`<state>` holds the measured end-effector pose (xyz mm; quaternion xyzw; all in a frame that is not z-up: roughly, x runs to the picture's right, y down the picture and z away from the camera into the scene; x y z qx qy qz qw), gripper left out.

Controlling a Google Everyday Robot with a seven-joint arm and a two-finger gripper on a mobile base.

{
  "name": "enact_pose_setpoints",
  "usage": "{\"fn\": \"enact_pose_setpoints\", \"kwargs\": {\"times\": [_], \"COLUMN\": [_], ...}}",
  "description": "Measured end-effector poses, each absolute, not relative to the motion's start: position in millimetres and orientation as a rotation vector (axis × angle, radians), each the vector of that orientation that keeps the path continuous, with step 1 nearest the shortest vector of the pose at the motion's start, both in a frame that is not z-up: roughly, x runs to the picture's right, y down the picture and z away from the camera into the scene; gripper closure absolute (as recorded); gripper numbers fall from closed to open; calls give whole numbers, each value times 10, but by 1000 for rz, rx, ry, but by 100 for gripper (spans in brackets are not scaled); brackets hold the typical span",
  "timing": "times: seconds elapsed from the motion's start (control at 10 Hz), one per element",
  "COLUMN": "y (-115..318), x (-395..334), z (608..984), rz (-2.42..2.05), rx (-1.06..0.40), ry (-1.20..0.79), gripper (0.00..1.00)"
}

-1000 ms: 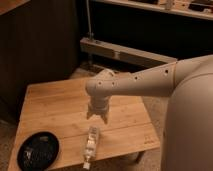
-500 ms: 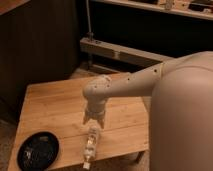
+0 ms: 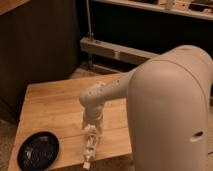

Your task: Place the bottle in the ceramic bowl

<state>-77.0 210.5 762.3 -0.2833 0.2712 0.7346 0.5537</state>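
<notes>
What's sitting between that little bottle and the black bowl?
Only bare wooden table, seen in the camera view. The gripper is at the bottle, apart from the bowl.

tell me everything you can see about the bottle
The bottle is small, slim and clear, plastic-looking, with a pale label and a white cap at its near end. It lies lengthwise directly below the end effector, near the wooden table's front edge, beside the ceramic bowl but apart from it. It rests on the table.
</notes>
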Motion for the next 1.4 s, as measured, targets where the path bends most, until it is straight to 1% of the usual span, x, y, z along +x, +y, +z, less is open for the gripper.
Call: {"fn": "enact_pose_setpoints", "kwargs": {"times": [0.3,0.7,1.4], "y": [2162,2252,2343], "x": [-700,-596,-695], "z": [7630,7727,7810], "rz": [1760,1805,1781], "rx": [-661,-722,-788], "ry": [665,676,599], "gripper": [35,35,35]}}
